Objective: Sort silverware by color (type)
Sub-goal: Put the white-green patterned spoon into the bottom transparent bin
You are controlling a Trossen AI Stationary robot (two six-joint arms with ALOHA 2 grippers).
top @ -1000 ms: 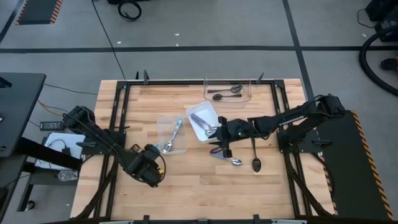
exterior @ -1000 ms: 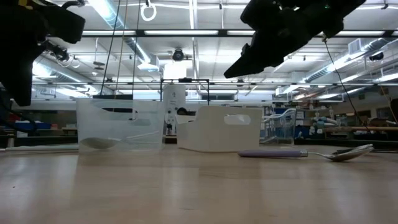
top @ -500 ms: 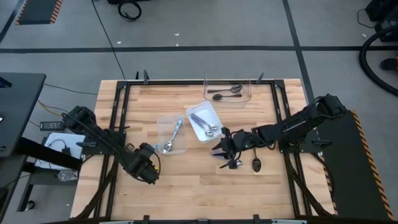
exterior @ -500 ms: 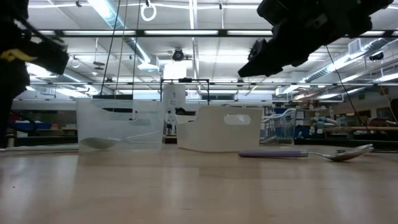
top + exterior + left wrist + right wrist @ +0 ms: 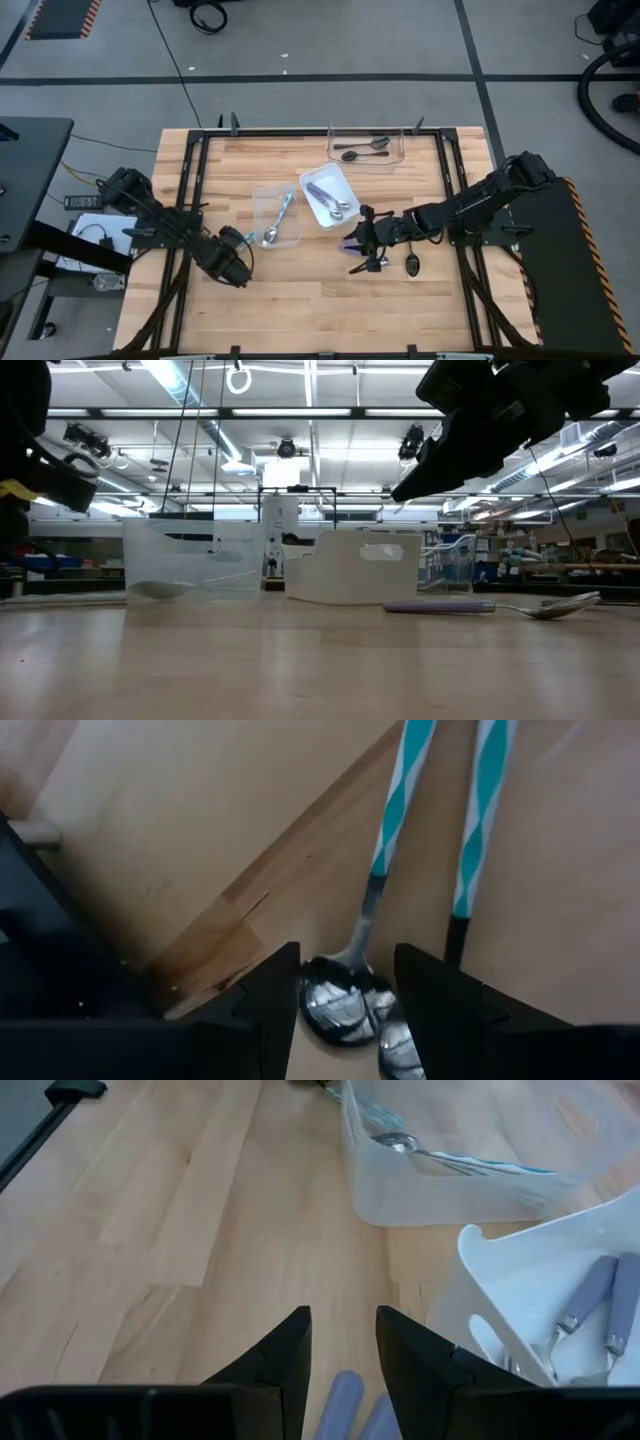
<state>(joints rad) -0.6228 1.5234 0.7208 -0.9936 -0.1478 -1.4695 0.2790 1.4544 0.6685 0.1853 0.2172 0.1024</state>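
A purple-handled spoon (image 5: 372,259) lies flat on the table, seen side-on in the low view (image 5: 440,605). My right gripper (image 5: 362,250) hovers open above it. The purple handle (image 5: 345,1392) shows in the gap under its fingers, not touched. A black spoon (image 5: 412,263) lies just to the right. My left gripper (image 5: 236,262) is open near the clear container's near corner. Its wrist view looks at two blue-striped spoons (image 5: 390,830), whose heads show between its fingers (image 5: 347,985).
The clear container (image 5: 277,218) holds a blue spoon. The white container (image 5: 328,195) holds purple ones (image 5: 590,1305). A clear container at the far edge (image 5: 366,148) holds black spoons. Bare wood lies along the near half of the table.
My right arm has drawn back from over the white container toward the table's right and near side. Its gripper now hangs over the purple spoon. My left gripper has shifted a little toward the left and far side, closer to the table. No spoon has moved.
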